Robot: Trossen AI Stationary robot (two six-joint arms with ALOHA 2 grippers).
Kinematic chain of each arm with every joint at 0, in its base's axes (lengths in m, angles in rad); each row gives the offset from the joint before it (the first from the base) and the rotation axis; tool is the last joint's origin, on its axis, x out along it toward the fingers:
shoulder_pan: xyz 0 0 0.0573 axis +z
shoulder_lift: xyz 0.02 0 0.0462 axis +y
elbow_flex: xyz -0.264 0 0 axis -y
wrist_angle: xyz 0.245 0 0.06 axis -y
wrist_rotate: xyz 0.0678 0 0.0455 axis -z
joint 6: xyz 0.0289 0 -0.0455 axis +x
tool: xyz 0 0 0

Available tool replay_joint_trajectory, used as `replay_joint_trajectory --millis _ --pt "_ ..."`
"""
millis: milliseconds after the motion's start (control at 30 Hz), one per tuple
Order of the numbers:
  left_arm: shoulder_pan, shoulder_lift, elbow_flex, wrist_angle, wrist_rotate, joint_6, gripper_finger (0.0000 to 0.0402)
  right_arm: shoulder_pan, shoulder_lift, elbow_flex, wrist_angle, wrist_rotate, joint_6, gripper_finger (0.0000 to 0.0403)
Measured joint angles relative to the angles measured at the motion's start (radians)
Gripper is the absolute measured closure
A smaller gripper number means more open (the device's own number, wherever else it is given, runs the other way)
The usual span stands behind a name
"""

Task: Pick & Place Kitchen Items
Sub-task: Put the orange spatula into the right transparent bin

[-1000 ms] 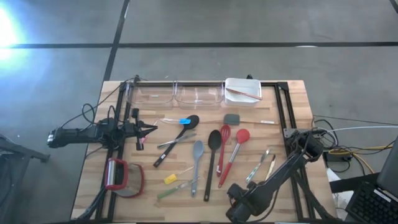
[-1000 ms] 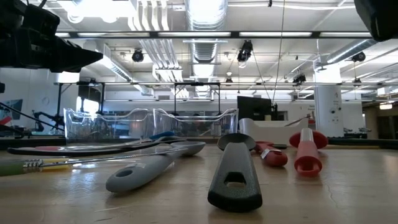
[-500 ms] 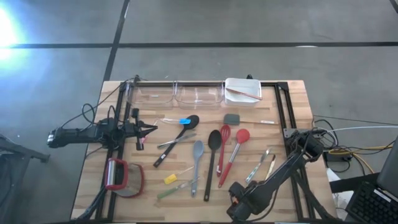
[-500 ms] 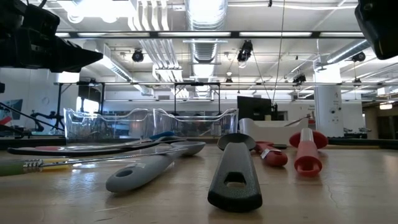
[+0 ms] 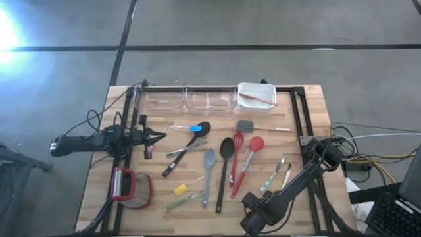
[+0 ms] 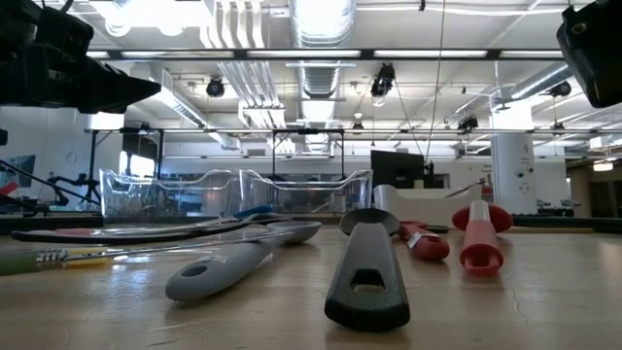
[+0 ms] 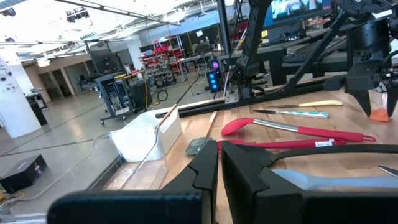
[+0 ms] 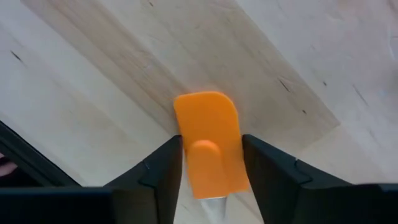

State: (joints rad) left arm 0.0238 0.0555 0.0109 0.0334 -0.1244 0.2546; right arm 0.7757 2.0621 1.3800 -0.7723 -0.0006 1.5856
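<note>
My right gripper points down near the table's front edge. Its two fingers are on either side of a small orange spatula head that lies flat on the wood. The left wrist view shows this orange piece under that gripper. Several kitchen items lie flat mid-table: black spoon, red spoon, red spatula, grey spatula, yellow piece, blue piece and metal cutlery. My left gripper waits shut at the table's left side, pointing level toward the right. My right gripper has the orange spatula head between its two fingers, which meet its two long sides from above, pointing down. The head lies flat on the table, and its rounded end sticks out past the fingertips.
Two clear tubs and a white tub holding a wooden utensil stand along the far edge. A red-framed round object lies front left. A dark frame runs along the right side.
My right gripper has sunk a little toward the table near the front edge: in the low view it reaches lower into the picture's top right corner than before. The utensils have stayed in place.
</note>
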Motion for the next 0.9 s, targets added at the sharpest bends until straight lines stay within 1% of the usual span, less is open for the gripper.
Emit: replay_joint_trajectory --millis 167,467,567,733,900 --pt "0.0 0.0 0.0 0.0 0.0 0.0 0.0376 0.0 0.002 -0.004 -0.003 0.0 -0.015 0.0276" --pt "0.0 0.0 0.0 0.0 0.0 0.0 0.0376 0.0 0.002 -0.013 -0.003 0.0 -0.021 0.0362" --pt "0.0 0.0 0.0 0.0 0.0 0.0 0.0376 0.0 0.002 -0.013 -0.001 0.0 -0.03 0.0385" --pt "0.0 0.0 0.0 0.0 0.0 0.0 0.0376 -0.002 -0.002 -0.01 0.0 0.001 -0.064 0.0392" --pt "0.0 0.0 0.0 0.0 0.0 0.0 0.0376 -0.006 -0.038 -0.012 0.001 0.015 -0.094 0.0394"
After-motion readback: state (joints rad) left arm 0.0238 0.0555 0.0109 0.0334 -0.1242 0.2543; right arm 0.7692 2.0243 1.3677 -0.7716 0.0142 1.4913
